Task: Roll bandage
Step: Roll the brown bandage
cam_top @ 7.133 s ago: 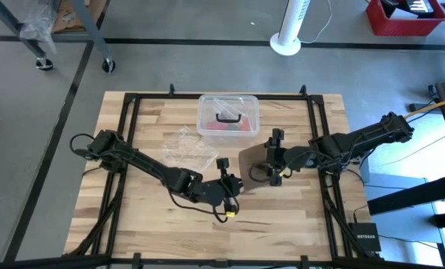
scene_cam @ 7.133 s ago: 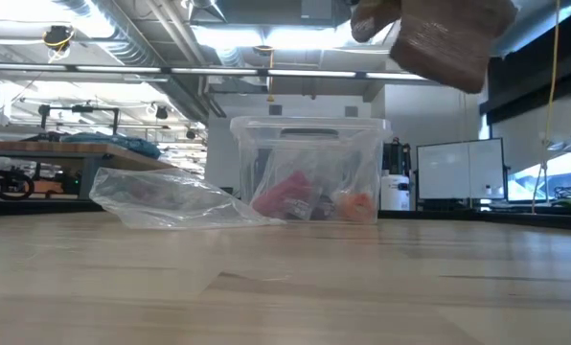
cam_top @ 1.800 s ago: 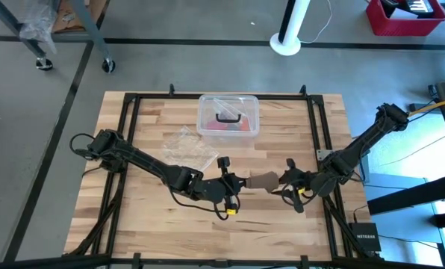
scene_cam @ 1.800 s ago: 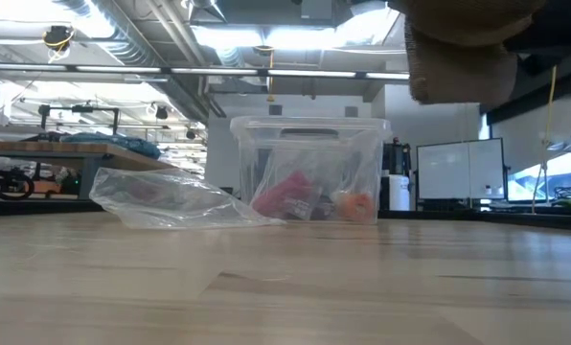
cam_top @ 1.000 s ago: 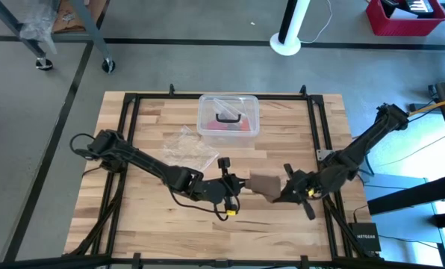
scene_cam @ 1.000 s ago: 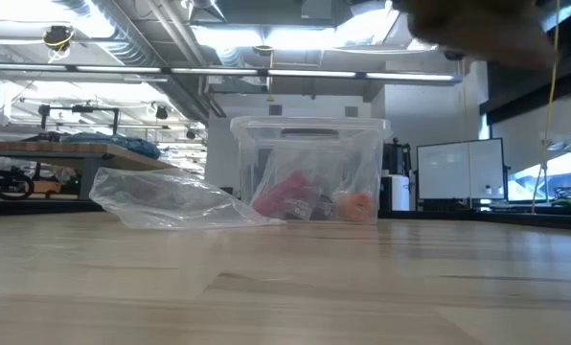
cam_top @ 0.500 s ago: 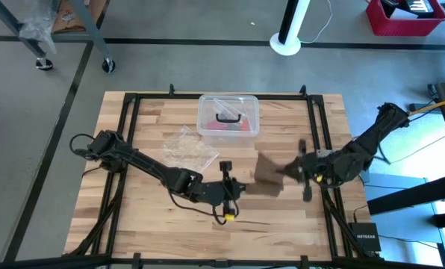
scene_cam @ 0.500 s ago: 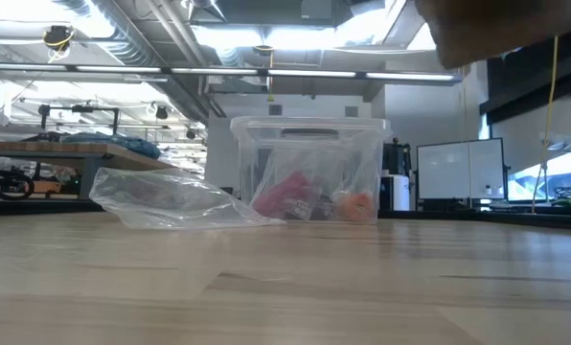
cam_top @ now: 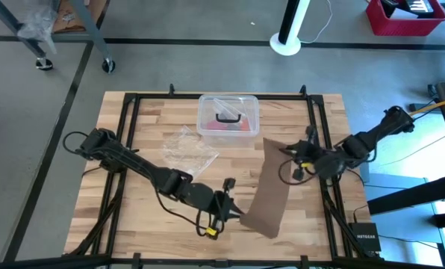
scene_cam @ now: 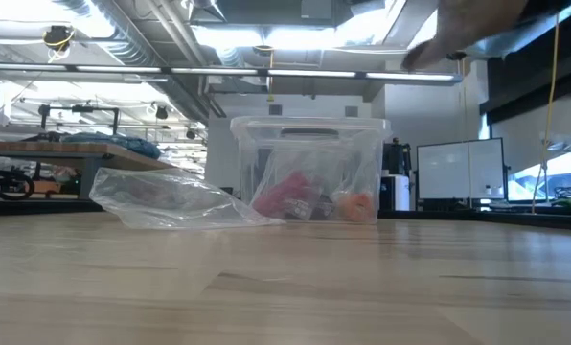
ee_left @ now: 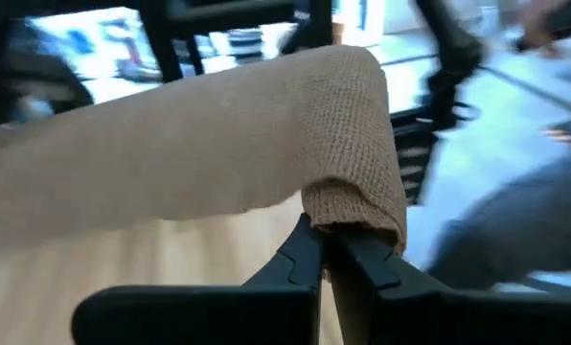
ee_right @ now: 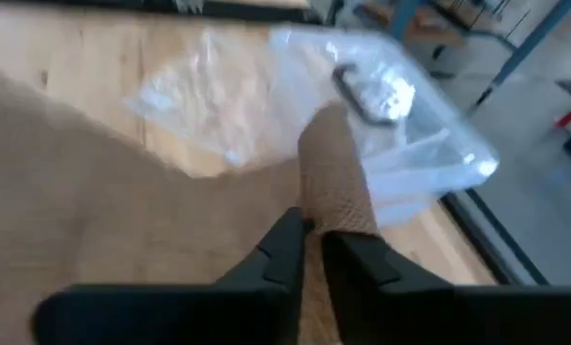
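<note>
The brown bandage (cam_top: 267, 187) hangs as a long strip above the table, running from far to near right of the table's middle. My left gripper (cam_top: 234, 209) is shut on its near end, and my right gripper (cam_top: 286, 153) is shut on its far end. In the left wrist view the bandage (ee_left: 218, 163) spreads wide above the fingers. In the right wrist view it (ee_right: 94, 201) fills the picture's left side. In the low view only a brown blur (scene_cam: 477, 19) shows at the top. My left gripper pinches a folded-over edge (ee_left: 354, 216) at the bandage's near end between its two fingertips, coming level from the table's left. The bandage is lifted clear of the table. My right gripper pinches a narrow bunched fold (ee_right: 335, 206) at the bandage's far end between its two fingertips, coming from the table's right. The strip slopes away toward the near edge, clear of the table.
A clear plastic box (cam_top: 228, 116) with a black handle stands at the far middle of the table. A crumpled clear bag (cam_top: 189, 149) lies in front of it to the left. Bare wood lies along the near edge.
My left gripper has gone toward the near edge, keeping hold, and my right gripper has shut on the bandage and moved to the right. The bandage, a short bunch between them a second ago, has spread out into a long strip.
</note>
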